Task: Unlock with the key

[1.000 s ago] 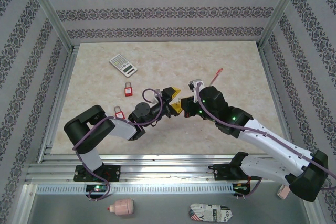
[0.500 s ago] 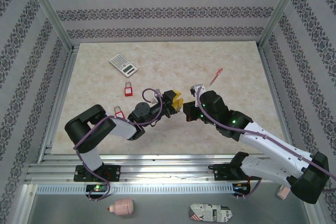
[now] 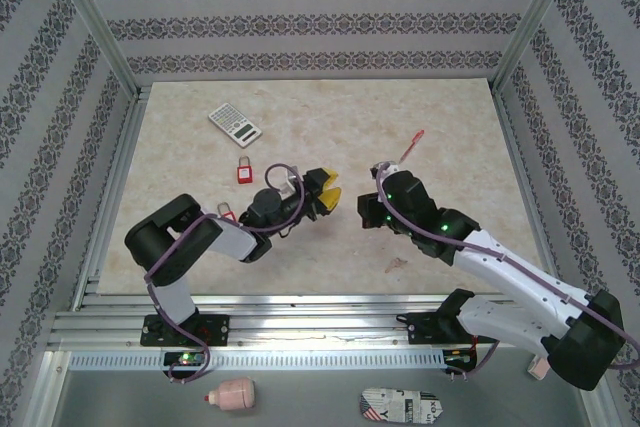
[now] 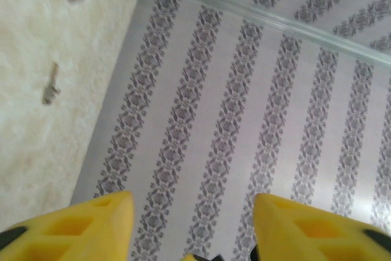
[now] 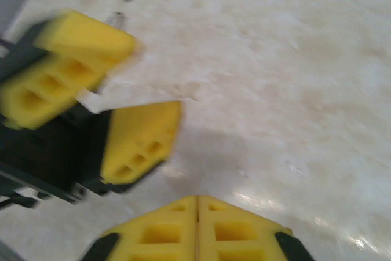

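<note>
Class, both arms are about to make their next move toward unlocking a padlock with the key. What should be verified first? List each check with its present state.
1. Key held by an end effector: not ok. It lies loose on the table.
2. Left end effector open and empty: ok.
3. Right end effector open for a pickup: not ok. Its fingers are pressed together with nothing between them.
4. Red padlock below the calculator clear of both arms: ok.
5. Second red padlock clear: not ok. It sits right against the left arm.
6. Which way either keyhole faces: cannot tell.
</note>
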Controlling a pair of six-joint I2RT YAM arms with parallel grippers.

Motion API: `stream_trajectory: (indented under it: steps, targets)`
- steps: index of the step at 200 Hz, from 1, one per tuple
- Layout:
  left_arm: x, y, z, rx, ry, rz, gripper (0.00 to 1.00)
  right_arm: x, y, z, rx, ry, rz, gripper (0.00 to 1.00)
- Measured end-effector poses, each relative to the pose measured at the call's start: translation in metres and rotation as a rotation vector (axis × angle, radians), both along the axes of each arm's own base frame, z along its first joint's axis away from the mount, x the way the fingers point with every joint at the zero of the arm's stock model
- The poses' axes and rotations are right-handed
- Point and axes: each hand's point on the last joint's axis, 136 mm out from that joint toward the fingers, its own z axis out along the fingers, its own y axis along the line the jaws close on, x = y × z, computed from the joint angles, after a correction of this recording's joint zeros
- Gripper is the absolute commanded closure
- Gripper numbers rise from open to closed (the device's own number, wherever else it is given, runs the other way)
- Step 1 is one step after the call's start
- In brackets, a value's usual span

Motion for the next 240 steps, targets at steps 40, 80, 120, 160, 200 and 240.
stream_trajectory:
  steps: [40,80,120,160,200,240]
  targets:
    - [0.007,0.026,-0.024,0.208,-0.036,0.009,0.19,-0.017,-0.042,-0.056,-0.12,0.248,-0.19,0.36]
    - [-0.01,0.033,0.003,0.407,-0.199,-0.054,0.16,-0.063,-0.091,-0.125,-0.29,0.502,-0.343,0.41]
    - [-0.02,0.046,0.021,0.517,-0.302,-0.076,0.16,-0.074,-0.115,-0.142,-0.337,0.57,-0.421,0.42]
    - [-0.025,0.062,-0.008,0.568,-0.253,-0.084,0.17,-0.073,-0.119,-0.143,-0.331,0.574,-0.432,0.48]
    - [-0.028,0.063,-0.016,0.57,-0.239,-0.101,0.17,-0.074,-0.112,-0.145,-0.307,0.585,-0.379,0.51]
    - [-0.028,0.062,-0.019,0.571,-0.232,-0.11,0.18,-0.077,-0.107,-0.146,-0.298,0.605,-0.348,0.5]
